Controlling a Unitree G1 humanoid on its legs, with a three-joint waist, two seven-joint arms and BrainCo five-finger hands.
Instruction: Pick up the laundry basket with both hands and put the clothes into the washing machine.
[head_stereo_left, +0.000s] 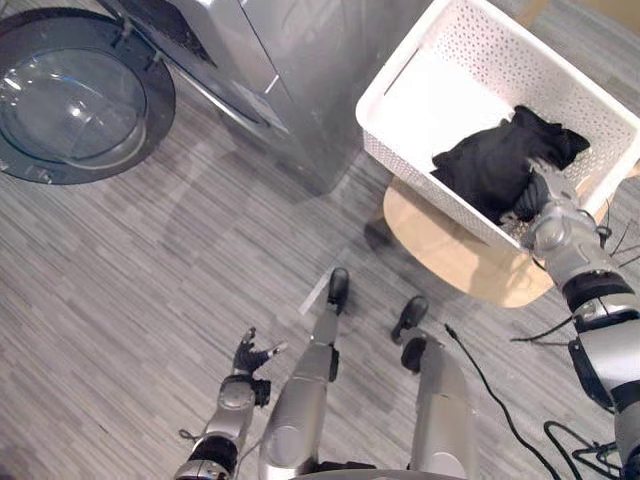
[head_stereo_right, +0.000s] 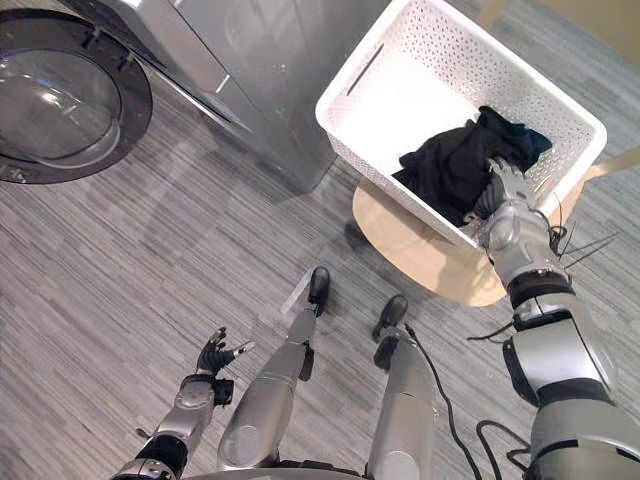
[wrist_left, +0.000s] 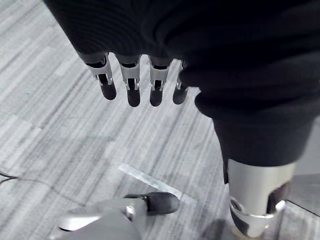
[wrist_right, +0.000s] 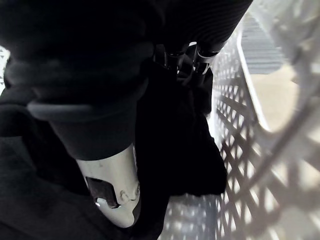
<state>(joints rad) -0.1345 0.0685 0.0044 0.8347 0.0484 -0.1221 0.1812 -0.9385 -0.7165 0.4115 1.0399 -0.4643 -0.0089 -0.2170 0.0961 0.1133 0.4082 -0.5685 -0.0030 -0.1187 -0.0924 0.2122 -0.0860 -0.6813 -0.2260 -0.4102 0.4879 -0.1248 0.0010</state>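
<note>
A white perforated laundry basket (head_stereo_left: 402, 160) stands on a wooden chair (head_stereo_left: 450, 250) at the upper right. A heap of black clothes (head_stereo_left: 490, 165) lies in its near right corner. My right hand (head_stereo_left: 548, 200) reaches over the basket's near wall and rests in the black cloth (wrist_right: 185, 140), close to the inner wall. My left hand (head_stereo_left: 250, 355) hangs low at the lower left over the grey floor, far from the basket, open with straight fingers (wrist_left: 130, 85) and nothing in it.
The silver washing machine (head_stereo_left: 300, 80) stands at the top middle, left of the basket. Its round glass door (head_stereo_left: 75, 95) is swung open at the upper left. Grey plank floor (head_stereo_left: 150, 280) stretches between machine and basket.
</note>
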